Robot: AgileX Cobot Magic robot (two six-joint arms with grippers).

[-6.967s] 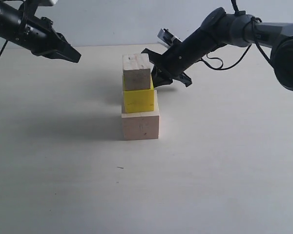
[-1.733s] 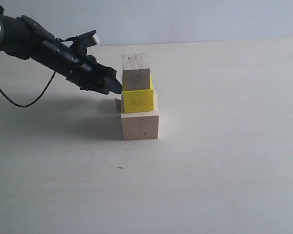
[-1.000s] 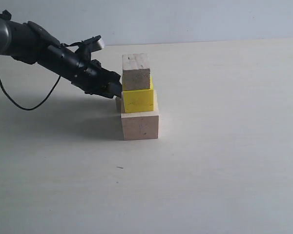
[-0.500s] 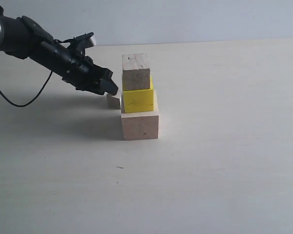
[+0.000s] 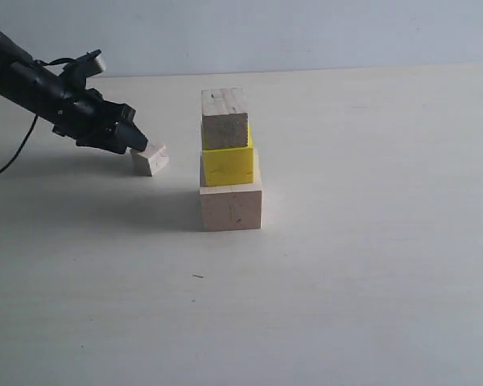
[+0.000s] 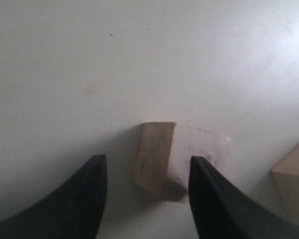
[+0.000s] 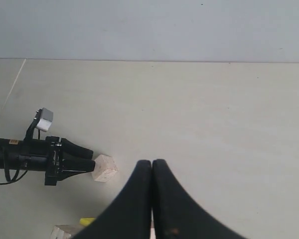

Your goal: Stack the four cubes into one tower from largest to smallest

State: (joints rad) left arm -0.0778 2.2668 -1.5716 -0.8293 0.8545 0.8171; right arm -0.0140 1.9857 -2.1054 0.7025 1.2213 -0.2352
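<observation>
A tower of three cubes stands mid-table: the pale largest cube (image 5: 231, 207) at the bottom, the yellow cube (image 5: 229, 166) on it, and a raw wooden cube (image 5: 224, 119) on top. The smallest wooden cube (image 5: 150, 158) lies on the table left of the tower, turned at an angle. My left gripper (image 5: 131, 141) is low over the table, open, with its fingertips right at this cube. In the left wrist view the small cube (image 6: 175, 158) sits just ahead of the spread fingers (image 6: 212, 199) and nothing is gripped. My right gripper (image 7: 152, 164) is shut and empty, high above the table.
A corner of the tower's base (image 6: 295, 185) shows at the edge of the left wrist view. The right wrist view looks down on the left gripper (image 7: 87, 160), the small cube (image 7: 104, 168) and the tower's top (image 7: 66, 231). The right arm is outside the exterior view.
The left gripper has pulled back to the left, away from the tower. The small cube has slid left with it, from beside the tower's base out onto open table.
</observation>
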